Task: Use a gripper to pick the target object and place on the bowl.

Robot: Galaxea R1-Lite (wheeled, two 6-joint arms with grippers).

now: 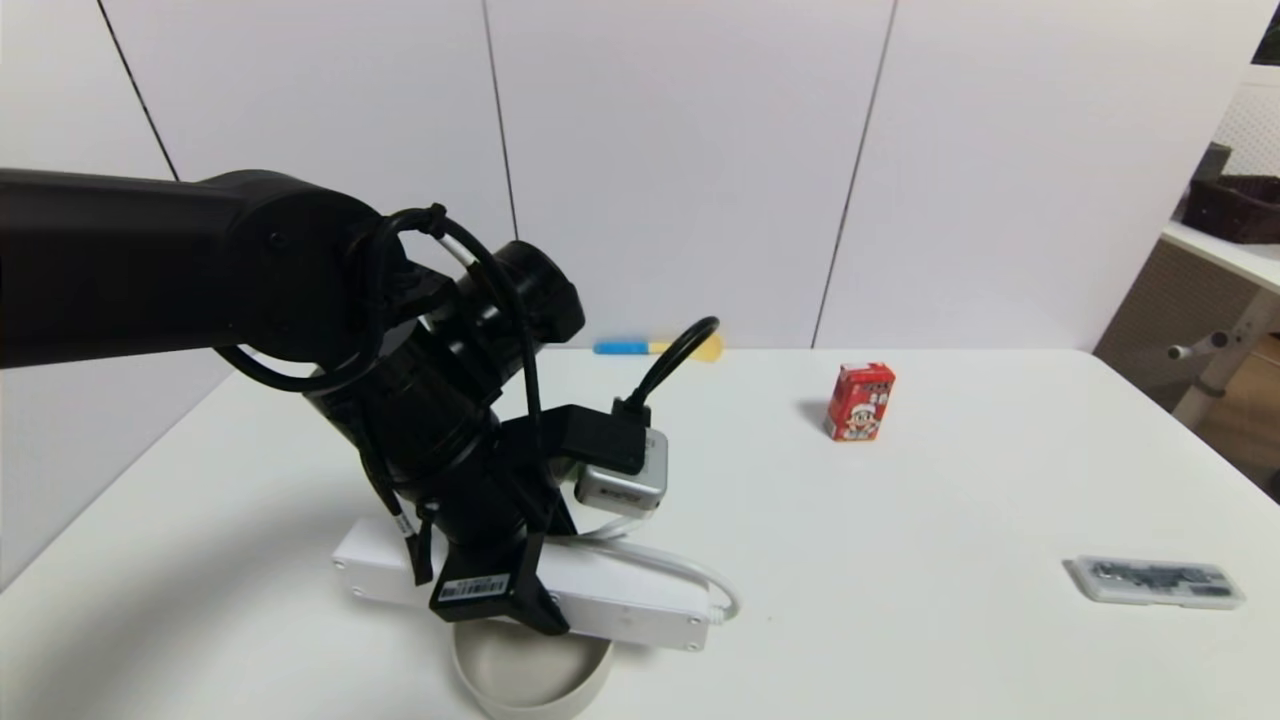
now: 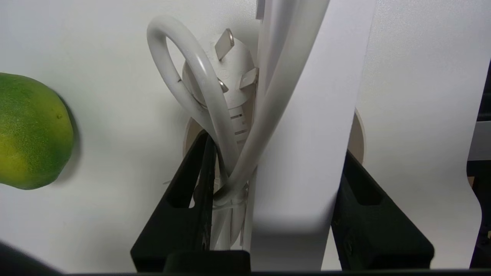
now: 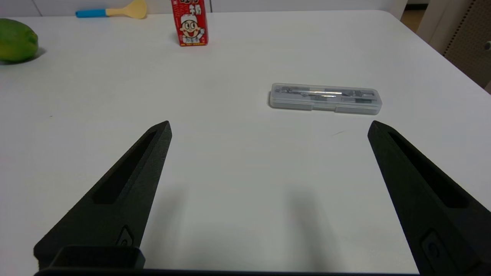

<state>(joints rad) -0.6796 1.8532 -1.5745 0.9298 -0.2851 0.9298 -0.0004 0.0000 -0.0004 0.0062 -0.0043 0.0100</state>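
**Inspector:** Report the left gripper.

**Observer:** The left gripper point(image 1: 535, 600) reaches down near the front edge of the surface point(image 1: 900, 520), just above the bowl point(image 1: 530, 675). Its jaws are clamped across the white power strip point(image 1: 610, 600). In the left wrist view one black finger point(image 2: 184, 207) presses on the bundled cord side and the other on the far side of the strip's body point(image 2: 303, 153).

**Inspector:** Position of the power strip?

**Observer:** It lies lengthwise across the far part of the bowl's rim, both ends projecting beyond the bowl. The bowl's beige rim point(image 2: 358, 138) shows on either side of the strip under the gripper. Whether the strip rests on the rim or is held just above it, I cannot tell. The cord point(image 2: 191, 76) loops around the plug point(image 2: 234, 76), its prongs facing the camera.

**Inspector:** The right gripper?

**Observer:** The right gripper point(image 3: 268, 128) is spread wide with nothing between its fingers, low over bare surface, well away from the bowl.

**Inspector:** Other items?

**Observer:** A green lime point(image 2: 30, 130) sits near the bowl. A red drink carton point(image 1: 859, 402) stands upright farther back, a blue-handled yellow spoon point(image 1: 655, 347) lies at the rear edge, and a clear flat case point(image 1: 1155, 582) lies to the right.
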